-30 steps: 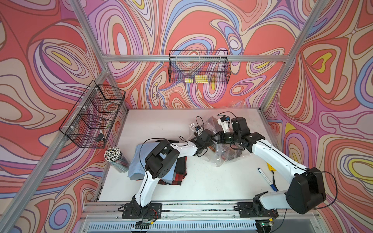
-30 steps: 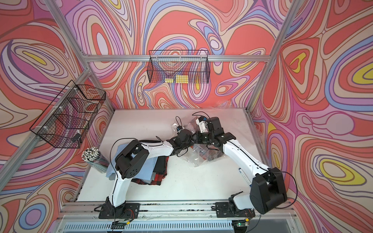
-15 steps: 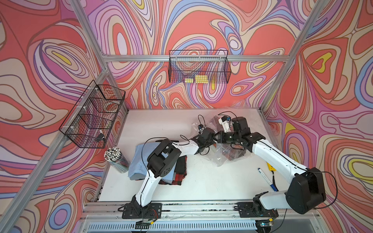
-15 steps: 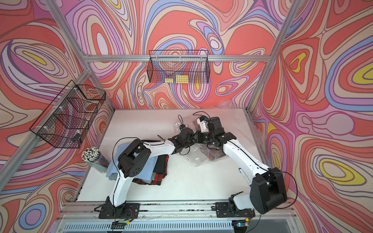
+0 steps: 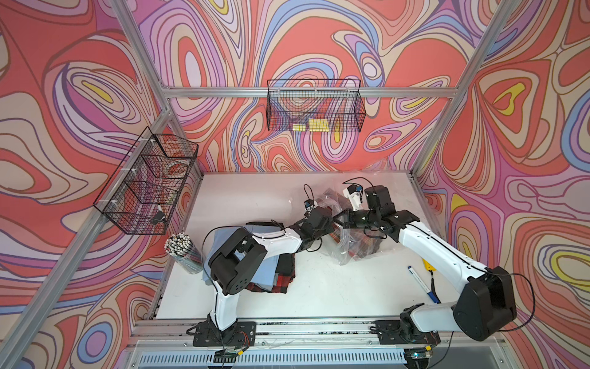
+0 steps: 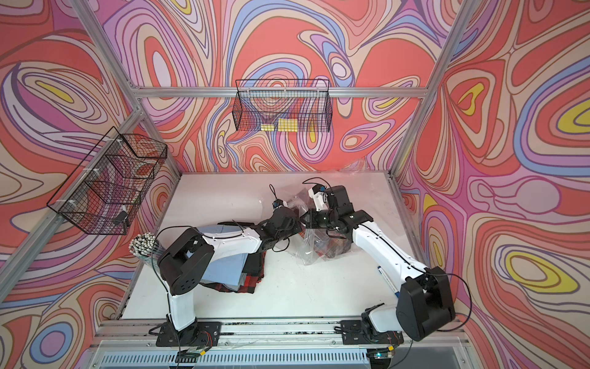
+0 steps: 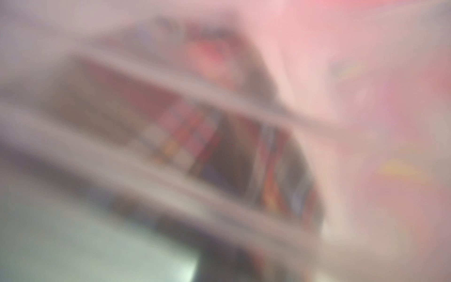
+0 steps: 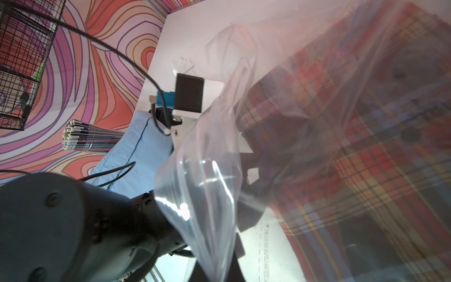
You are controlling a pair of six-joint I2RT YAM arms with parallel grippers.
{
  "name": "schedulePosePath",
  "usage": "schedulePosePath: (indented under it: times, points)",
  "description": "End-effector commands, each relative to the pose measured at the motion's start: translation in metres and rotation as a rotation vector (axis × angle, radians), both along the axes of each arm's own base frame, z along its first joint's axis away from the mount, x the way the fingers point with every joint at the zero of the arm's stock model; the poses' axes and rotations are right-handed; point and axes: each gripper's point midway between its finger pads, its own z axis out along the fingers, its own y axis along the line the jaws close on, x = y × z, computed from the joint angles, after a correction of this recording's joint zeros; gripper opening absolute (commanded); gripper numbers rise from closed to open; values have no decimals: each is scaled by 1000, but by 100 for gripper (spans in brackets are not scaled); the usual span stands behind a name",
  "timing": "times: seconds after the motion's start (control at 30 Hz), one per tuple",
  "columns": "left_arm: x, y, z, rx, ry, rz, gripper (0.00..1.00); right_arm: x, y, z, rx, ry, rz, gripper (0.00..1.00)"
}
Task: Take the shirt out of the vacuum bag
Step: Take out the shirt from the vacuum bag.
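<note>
Right wrist view shows the vacuum bag [image 8: 207, 185] held up as a clear, crinkled sheet, with the plaid shirt [image 8: 353, 158] inside it, seen through the film. In both top views the bag lies on the white table [image 5: 255, 204], toward its right side, between the two arms. The right gripper [image 5: 336, 219] is pinched on the bag's edge at the mouth. The left gripper [image 5: 331, 227] reaches into that mouth, pressed together at the shirt; whether it has caught cloth cannot be told.
</note>
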Motion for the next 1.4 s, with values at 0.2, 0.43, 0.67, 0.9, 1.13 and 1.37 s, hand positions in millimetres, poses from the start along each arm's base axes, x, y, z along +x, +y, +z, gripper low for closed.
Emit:
schedulePosePath:
  times: [0.2, 0.43, 0.67, 0.9, 1.13, 1.37]
  points:
    - [-13, 29, 34, 126, -66, -5, 0, 2, 3, 14, 9, -46, 18, 0]
    - [-19, 19, 3, 167, 45, -63, 12, 3, 4, 11, 16, -37, 20, 0]
    - [-21, 19, -7, 174, 64, -68, 31, -1, 4, 8, 14, -30, 26, 0]
    - [-16, 23, -7, 238, 44, -63, 34, 0, 5, 8, 20, -28, 26, 0]
    - [-10, 18, -46, 289, 109, -45, 37, -1, 5, 9, 22, -28, 25, 0]
    - [-3, 0, -43, 232, 52, 1, 53, 0, 5, 8, 23, -26, 25, 0]
